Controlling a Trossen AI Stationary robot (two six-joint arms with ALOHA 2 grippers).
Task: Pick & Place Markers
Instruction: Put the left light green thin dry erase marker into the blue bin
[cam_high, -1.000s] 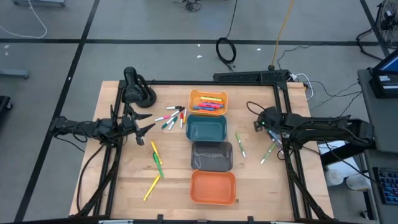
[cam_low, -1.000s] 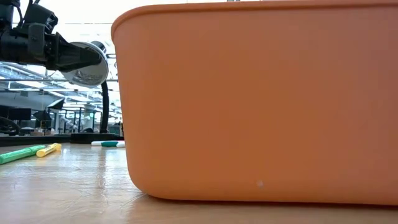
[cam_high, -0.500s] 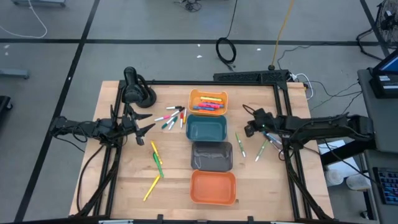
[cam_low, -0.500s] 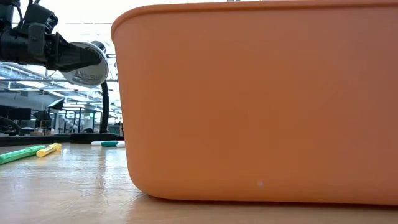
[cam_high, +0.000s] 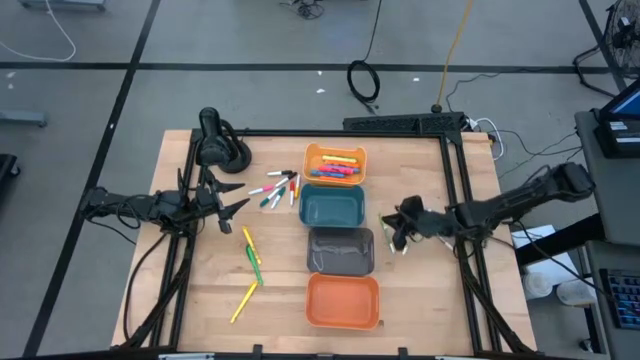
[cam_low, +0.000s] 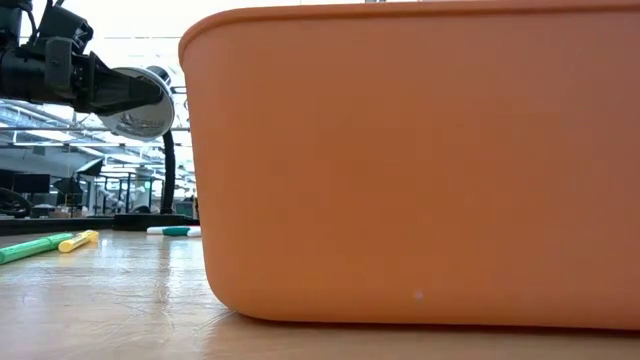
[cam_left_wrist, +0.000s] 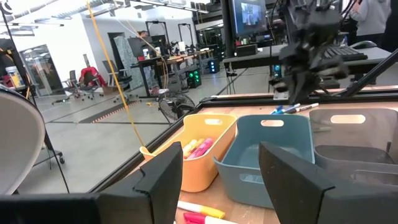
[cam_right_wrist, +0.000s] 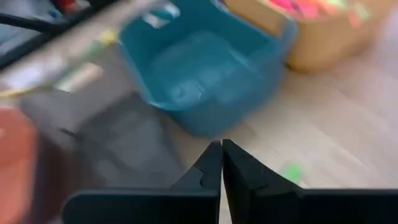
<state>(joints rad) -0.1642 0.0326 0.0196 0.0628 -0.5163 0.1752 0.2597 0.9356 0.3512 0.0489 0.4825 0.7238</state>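
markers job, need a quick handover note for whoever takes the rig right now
Right gripper: shut, low over the table beside the grey bin, with nothing visibly between its fingers in its wrist view; the green markers lying there are hard to make out under the arm.
Left gripper: open and empty, waiting at the table's left edge.
Done: several markers lie in the light orange bin.
Left: the loose cluster of markers left of that bin, and the yellow and green markers on the left. The teal bin and the orange bin look empty.
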